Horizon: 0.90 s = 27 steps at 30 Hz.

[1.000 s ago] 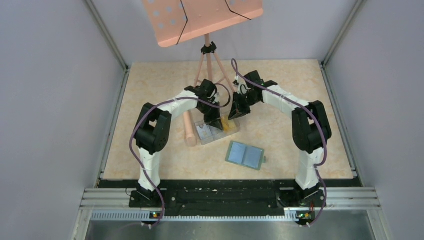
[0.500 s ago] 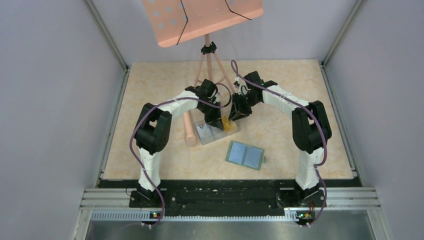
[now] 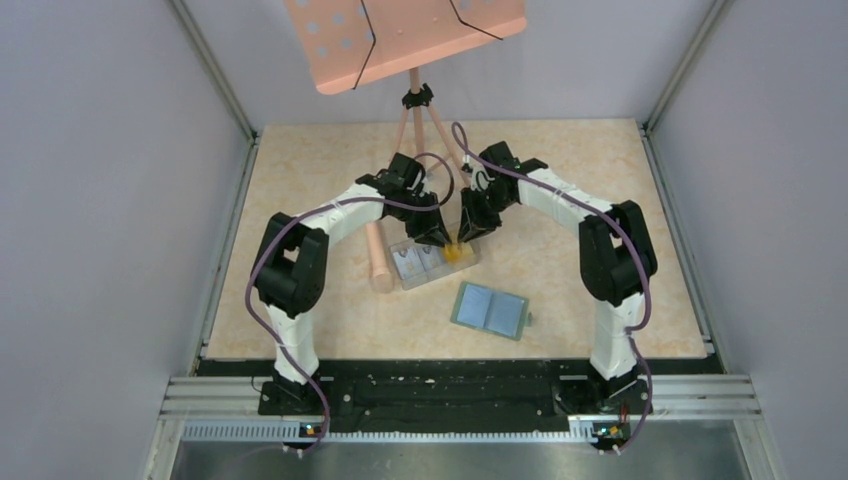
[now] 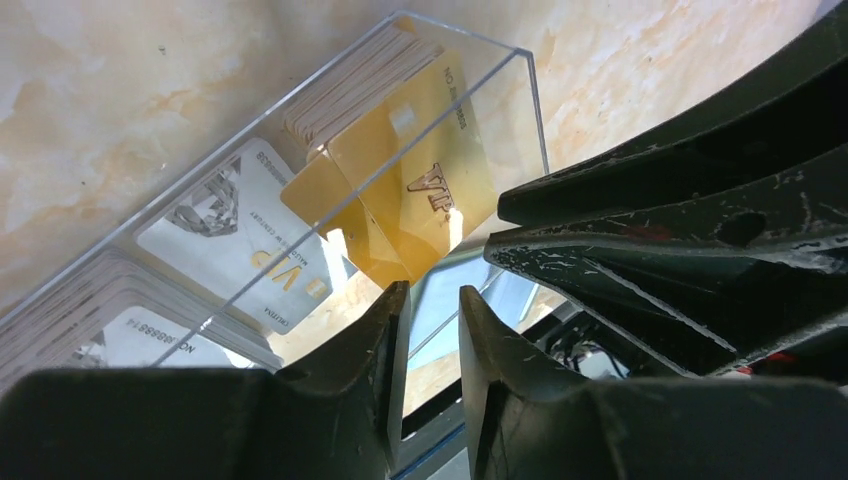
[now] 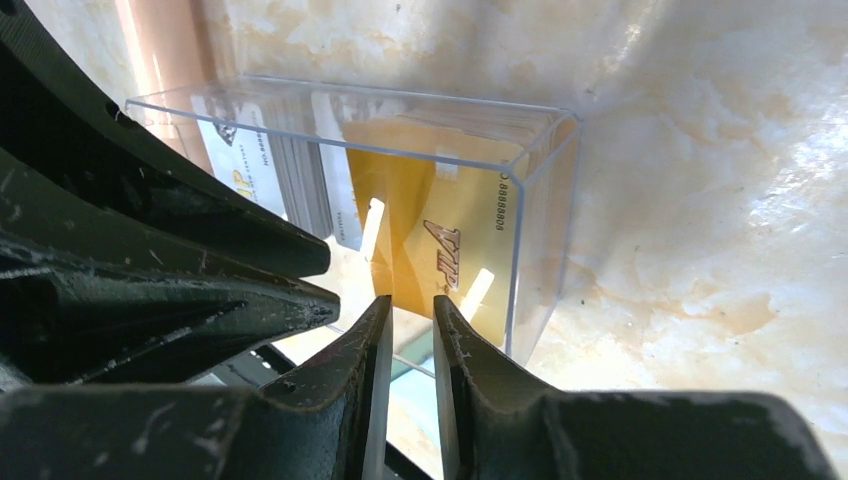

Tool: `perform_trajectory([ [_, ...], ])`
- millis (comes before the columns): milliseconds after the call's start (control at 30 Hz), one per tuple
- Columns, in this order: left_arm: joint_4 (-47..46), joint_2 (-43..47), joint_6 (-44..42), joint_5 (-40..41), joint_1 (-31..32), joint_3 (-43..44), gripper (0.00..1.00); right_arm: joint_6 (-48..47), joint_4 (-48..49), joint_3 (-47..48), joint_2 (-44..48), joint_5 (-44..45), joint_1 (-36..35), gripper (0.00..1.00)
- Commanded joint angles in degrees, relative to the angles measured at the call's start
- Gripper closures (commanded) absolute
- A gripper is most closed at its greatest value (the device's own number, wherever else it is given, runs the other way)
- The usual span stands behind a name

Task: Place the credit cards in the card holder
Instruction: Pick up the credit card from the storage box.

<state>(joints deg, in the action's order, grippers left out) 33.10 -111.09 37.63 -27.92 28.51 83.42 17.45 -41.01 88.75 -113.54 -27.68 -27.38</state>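
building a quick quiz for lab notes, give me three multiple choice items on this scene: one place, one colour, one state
1. Where is the card holder? A on the pink stand B on the table, near side of the clear box C in a gripper
2. The VIP card in the box is A blue B red C gold
3. The card holder is A open flat B snapped shut C rolled up
B, top view shows it on the table; C, gold in both wrist views; A, blue inside showing.
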Motion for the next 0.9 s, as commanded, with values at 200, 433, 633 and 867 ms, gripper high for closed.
perform_trajectory([
  [200, -7.3, -0.8, 3.6, -2.5, -1.2, -2.4, 0.65, -1.4, -2.5, 3.7, 0.0, 4.5, -0.5, 0.77],
  [433, -6.2, -0.7, 3.1, -1.0, -1.2, -2.5, 0.65, -1.5, -2.6, 3.8, -0.4, 4.6, -0.7, 0.76],
  [633, -2.2, 0.7, 1.7, 3.8, -1.2, -2.5, 0.64, -2.2, -3.2, 4.9, -1.7, 6.0, -1.6, 0.78],
  [867, -1.6, -0.8, 2.0, 4.2, -1.1, -3.5, 0.63, -2.9, -4.5, 6.0, -4.2, 7.9, -2.3, 0.85],
])
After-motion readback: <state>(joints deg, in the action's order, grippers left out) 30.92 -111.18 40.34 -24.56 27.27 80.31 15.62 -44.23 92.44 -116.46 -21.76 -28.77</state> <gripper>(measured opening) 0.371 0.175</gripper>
